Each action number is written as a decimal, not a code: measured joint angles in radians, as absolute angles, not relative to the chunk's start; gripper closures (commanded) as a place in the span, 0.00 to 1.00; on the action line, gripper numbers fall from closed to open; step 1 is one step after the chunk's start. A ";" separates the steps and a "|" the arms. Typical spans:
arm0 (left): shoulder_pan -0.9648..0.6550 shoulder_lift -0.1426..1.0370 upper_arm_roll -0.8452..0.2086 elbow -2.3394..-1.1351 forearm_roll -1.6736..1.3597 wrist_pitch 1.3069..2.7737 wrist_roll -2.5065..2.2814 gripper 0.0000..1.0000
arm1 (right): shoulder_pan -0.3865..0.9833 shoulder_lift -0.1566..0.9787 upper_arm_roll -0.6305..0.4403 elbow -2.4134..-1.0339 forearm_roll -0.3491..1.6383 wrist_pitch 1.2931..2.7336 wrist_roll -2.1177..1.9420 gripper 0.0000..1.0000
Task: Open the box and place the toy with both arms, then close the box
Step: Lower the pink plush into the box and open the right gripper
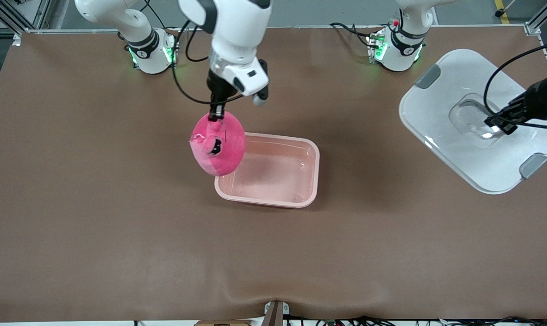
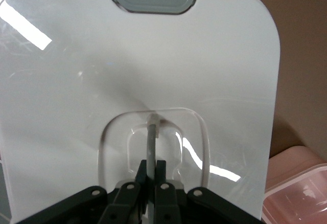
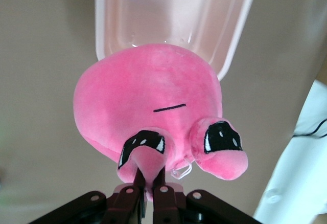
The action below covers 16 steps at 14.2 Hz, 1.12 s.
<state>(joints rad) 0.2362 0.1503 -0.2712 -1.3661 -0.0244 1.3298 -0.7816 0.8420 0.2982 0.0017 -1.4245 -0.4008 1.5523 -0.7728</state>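
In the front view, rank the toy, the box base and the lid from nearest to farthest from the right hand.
1. The toy: held in the right hand, hanging over the base's rim at the right arm's end.
2. The box base: open, mid-table, just below the toy.
3. The lid: toward the left arm's end of the table, gripped at its centre handle by the left hand.
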 measured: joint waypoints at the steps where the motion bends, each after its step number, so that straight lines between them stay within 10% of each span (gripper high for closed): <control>1: 0.254 0.148 -0.271 -1.366 -0.024 1.325 -0.746 1.00 | 0.846 0.311 0.001 -1.424 -0.406 1.574 -0.792 1.00; 10: 0.285 0.147 -0.280 -1.369 -0.024 1.309 -0.657 1.00 | 0.882 0.387 -0.007 -1.419 -0.414 1.636 -0.787 1.00; 12: 0.285 0.147 -0.283 -1.369 -0.024 1.302 -0.654 1.00 | 0.888 0.403 -0.007 -1.411 -0.414 1.640 -0.760 0.00; 16: 0.284 0.147 -0.284 -1.369 -0.024 1.297 -0.637 1.00 | 0.890 0.430 -0.011 -1.404 -0.414 1.721 -0.737 0.00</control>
